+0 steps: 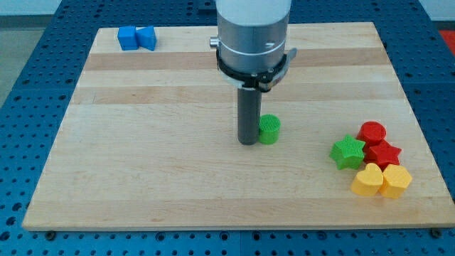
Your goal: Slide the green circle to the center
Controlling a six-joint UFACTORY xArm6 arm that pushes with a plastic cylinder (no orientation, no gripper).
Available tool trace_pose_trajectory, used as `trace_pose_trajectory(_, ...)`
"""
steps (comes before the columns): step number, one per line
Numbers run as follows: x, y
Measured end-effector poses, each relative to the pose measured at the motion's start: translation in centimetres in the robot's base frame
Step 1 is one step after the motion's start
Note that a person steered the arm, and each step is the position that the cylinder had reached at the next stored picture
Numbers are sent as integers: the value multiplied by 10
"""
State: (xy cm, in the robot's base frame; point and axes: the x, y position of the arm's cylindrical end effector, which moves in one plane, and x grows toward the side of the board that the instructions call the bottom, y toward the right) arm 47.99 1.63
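**Tip beside the green circle at mid-board**

Nearest, at the lower right of the frame, a yellow heart (367, 180) and a yellow hexagon-like block (396, 180) sit touching. Just behind them lie a green star (348, 152), a red star (384, 153) and a red cylinder (372, 132), clustered. Near the middle of the wooden surface (142, 163), my tip (248, 141) touches the green circle (269, 129) on its left side. There is no claw, only the rod, holding nothing. Farthest, at the upper left, two blue blocks (136, 38) touch.
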Motion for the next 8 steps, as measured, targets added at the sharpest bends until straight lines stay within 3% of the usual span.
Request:
trace_pose_trajectory(1, -20, 0)
trace_pose_trajectory(4, -23, 49)
trace_pose_trajectory(8, 1, 82)
